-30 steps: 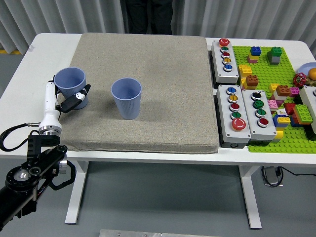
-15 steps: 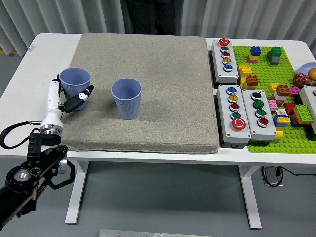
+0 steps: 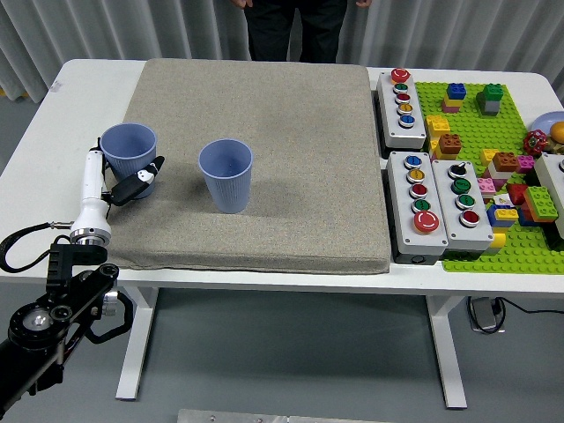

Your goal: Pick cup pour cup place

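My left hand (image 3: pixel 119 187) stayed curled around the left cup (image 3: pixel 129 158), fingers wrapped on its lower wall. Over the last second the cup had shifted slightly on the grey mat (image 3: pixel 291 159), away from the second cup (image 3: pixel 226 174) standing nearby. I judged the grasp settled and lifting was next.

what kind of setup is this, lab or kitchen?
Most likely a robot test lab, not a kitchen: a white table with a grey mat, push-button control boxes, and a green building-brick baseplate. A person stands at the far side before a grey curtain.
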{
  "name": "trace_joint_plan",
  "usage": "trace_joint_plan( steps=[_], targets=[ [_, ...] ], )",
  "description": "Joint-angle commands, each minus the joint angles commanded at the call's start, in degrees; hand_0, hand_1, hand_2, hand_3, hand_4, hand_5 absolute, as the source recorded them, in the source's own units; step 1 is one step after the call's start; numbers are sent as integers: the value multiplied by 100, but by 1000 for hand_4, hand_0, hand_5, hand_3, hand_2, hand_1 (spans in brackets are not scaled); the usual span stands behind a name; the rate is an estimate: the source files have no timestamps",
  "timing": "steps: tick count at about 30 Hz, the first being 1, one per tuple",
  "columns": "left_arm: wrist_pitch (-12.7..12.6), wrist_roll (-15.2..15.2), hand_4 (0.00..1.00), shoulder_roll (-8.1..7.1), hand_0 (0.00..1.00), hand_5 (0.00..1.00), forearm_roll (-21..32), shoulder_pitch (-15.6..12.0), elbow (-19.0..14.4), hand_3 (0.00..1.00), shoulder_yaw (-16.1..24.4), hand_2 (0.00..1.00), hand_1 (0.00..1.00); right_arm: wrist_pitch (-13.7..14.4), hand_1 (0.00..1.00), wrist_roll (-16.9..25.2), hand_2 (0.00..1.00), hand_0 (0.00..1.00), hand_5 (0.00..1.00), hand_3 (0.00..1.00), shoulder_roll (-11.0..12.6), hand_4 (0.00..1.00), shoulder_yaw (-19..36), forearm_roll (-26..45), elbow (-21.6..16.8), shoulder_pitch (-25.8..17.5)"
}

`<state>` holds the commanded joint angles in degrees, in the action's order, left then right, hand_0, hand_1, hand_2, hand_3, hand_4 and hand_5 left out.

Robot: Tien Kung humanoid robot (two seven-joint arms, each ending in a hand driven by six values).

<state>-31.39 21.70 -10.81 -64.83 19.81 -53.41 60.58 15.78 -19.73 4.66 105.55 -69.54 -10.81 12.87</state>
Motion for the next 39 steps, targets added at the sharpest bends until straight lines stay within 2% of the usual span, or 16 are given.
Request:
trace_joint_plan(
  steps=[1,6,7,24,25,30,31,39],
  targets=[
    [15,-12,904,-2,714,331,-41,-17,-29,861,17,903,771,-2,629,0,584,681,149,569,0,2,1,-2,0,-1],
    [68,-84,904,-31,714,331,-232,-135,-192,861,106,903,771,-8,629,-1,584,681,149,569,3,2,2,-21,0,-12],
    [64,-84,927,-33,736,345,-238,-158,-215,879,127,936,793,-9,628,-1,584,682,151,569,4,2,3,-26,0,-15],
    [168,-128,942,-129,759,363,-369,-463,-417,882,334,943,813,-23,628,5,584,681,149,569,2,2,22,-45,3,-34],
    [171,-128,947,-132,791,368,-375,-472,-430,933,341,993,854,-22,628,6,584,681,150,569,2,2,19,-41,3,-33],
    [291,-242,947,-193,791,368,-602,-590,-641,933,429,993,854,-20,628,15,584,681,150,569,6,2,18,-35,6,-21],
    [320,-268,968,-208,851,396,-642,-622,-684,998,453,998,912,-19,628,18,583,681,155,570,7,2,14,-27,6,-21],
    [430,-348,989,-269,865,416,-775,-759,-804,998,610,998,930,-8,628,25,584,681,156,569,9,2,3,-7,8,-20]
  ],
)
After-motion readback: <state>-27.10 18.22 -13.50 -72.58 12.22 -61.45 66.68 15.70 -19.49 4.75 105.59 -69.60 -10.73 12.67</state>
